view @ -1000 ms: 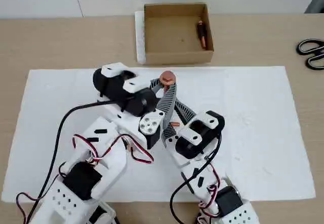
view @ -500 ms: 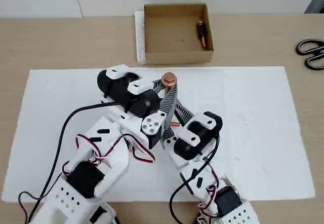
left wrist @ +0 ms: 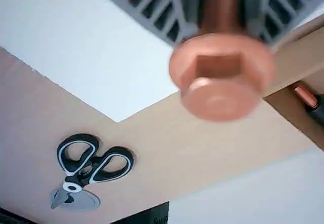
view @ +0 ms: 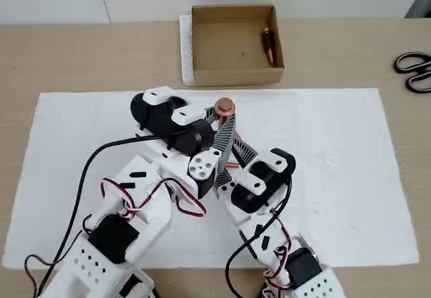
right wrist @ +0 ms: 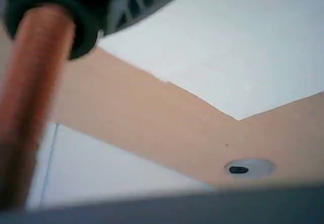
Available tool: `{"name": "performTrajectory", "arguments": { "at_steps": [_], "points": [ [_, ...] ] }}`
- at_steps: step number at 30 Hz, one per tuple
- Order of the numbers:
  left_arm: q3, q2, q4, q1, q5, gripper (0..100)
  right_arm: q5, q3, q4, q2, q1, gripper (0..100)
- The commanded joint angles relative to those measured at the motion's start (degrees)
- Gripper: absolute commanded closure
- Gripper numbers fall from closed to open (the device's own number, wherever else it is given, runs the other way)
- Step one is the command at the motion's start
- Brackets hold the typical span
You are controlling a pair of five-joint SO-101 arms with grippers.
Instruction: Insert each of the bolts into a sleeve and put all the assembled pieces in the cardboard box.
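My left gripper (view: 224, 117) clamps the copper bolt (left wrist: 223, 74) under its head; my right gripper (view: 234, 155) grips the black sleeve (right wrist: 83, 29) on its shank. The white sheet (view: 337, 156) lies open rightward; the cardboard box (view: 232, 79) sits at its far edge.

a copper-coloured bolt (view: 224, 106), flanged head uppermost, is pinched between the left arm's grey fingers (left wrist: 147, 6). its threaded shaft passes through a black sleeve (right wrist: 50, 16). farther back stands the open cardboard box (view: 232, 77), with one assembled piece (view: 269, 45) lying along its wall on the right arm's side.
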Motion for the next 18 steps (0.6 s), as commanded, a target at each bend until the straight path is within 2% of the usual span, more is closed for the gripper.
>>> {"name": "performTrajectory", "arguments": {
  "at_steps": [1, 18],
  "points": [
    [-0.8, -0.4, 0.1, 0.0, -0.4, 99, -0.6, 0.4, 0.3, -0.9, -0.3, 99.5],
    [-0.8, -0.5, 4.5, -0.1, -0.4, 99, -0.6, 0.4, 0.3, -0.9, -0.1, 99.5]
  ]
}}
